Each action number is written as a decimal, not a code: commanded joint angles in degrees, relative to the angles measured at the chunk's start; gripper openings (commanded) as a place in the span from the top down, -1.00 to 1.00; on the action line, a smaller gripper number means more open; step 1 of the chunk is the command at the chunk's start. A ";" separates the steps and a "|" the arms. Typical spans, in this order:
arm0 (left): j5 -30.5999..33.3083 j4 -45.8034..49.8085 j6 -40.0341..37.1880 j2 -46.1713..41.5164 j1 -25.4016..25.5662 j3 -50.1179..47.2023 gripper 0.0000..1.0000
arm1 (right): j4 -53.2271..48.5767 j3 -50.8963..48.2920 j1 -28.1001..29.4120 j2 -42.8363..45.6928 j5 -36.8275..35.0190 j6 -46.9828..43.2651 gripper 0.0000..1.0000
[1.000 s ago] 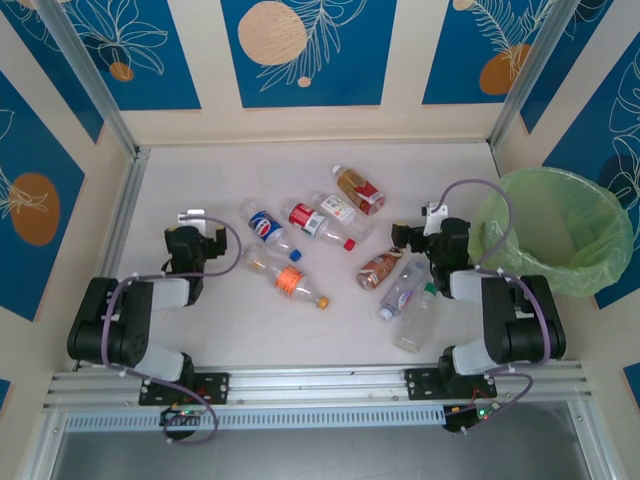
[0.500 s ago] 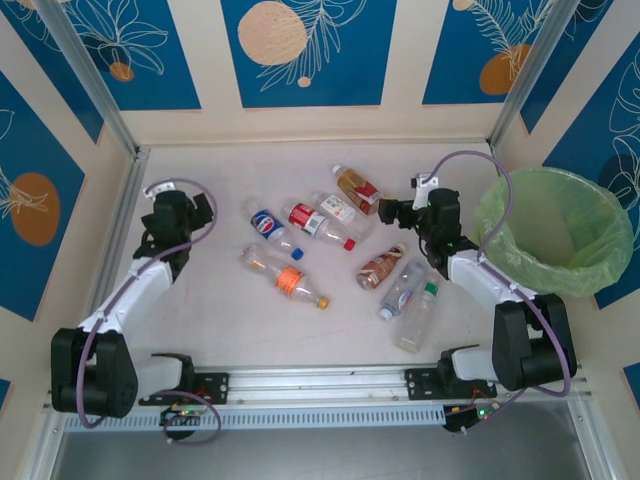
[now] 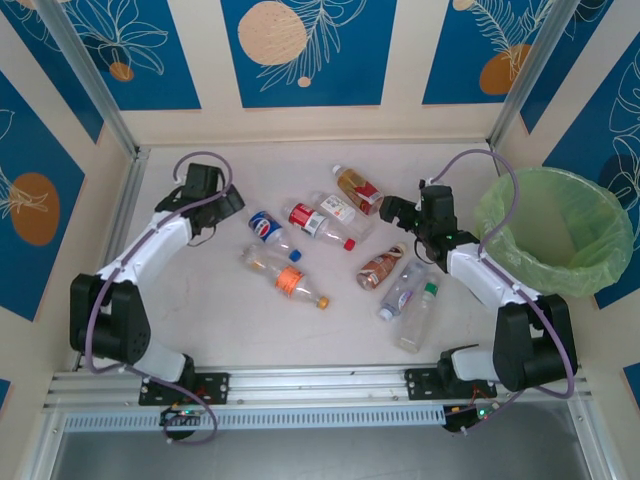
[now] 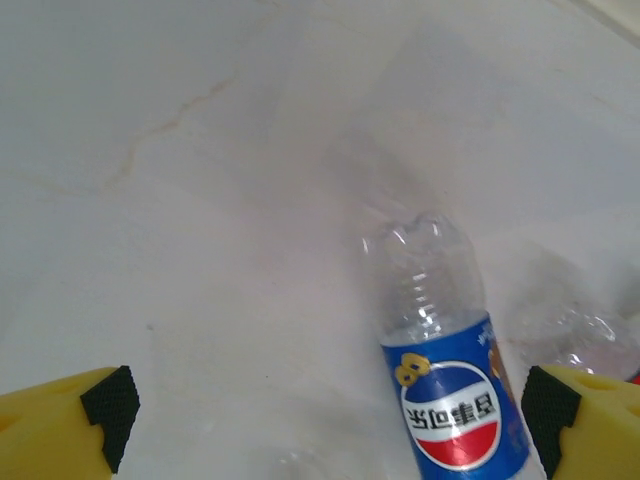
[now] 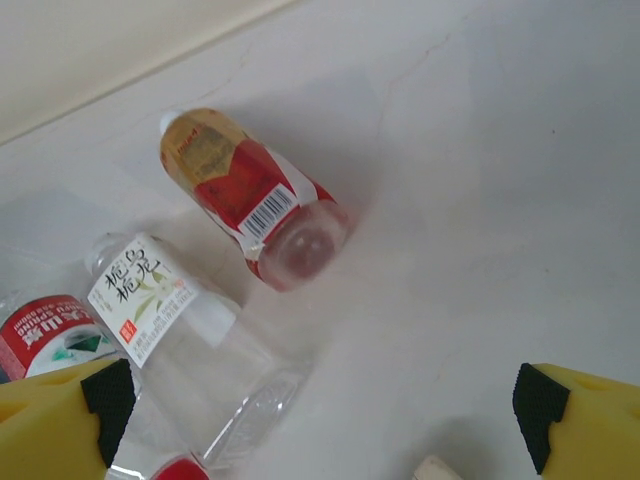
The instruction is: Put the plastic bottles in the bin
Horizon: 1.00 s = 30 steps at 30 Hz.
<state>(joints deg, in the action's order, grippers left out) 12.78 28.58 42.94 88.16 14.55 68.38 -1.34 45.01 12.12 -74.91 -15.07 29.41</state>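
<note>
Plastic bottles [image 3: 290, 280], clear ribbed cylinders, lie scattered.

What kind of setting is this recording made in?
Probably a lab test booth: two arms on a metal rail, blue patterned wall panels in a metal frame, plastic bottles scattered by a lined bin.

bare counter [image 3: 220, 320] lies open left of the plastic bottles [image 3: 290, 280], which crowd the centre. the bin [image 3: 590, 262] mouth is unobstructed; walls [image 3: 300, 125] enclose three sides.
</note>
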 commanded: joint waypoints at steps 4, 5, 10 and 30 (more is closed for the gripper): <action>-3.67 4.91 5.38 8.41 2.38 8.62 -0.99 | -5.97 2.45 0.75 4.04 1.52 1.34 -0.99; -3.49 4.42 5.72 9.54 2.65 9.05 -0.99 | -6.34 2.60 0.92 4.33 1.98 1.50 -0.99; -4.08 4.52 7.22 16.93 3.28 14.07 -0.99 | -7.19 2.49 2.67 6.00 3.25 1.02 -0.99; -2.94 1.36 6.98 32.90 4.62 22.35 -0.67 | -15.30 4.16 6.12 9.11 -2.05 -1.90 -0.99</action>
<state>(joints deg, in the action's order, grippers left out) 9.43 31.16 50.74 119.81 18.72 88.27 -14.46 47.05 17.85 -67.61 -16.19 28.69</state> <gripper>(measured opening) 0.853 0.995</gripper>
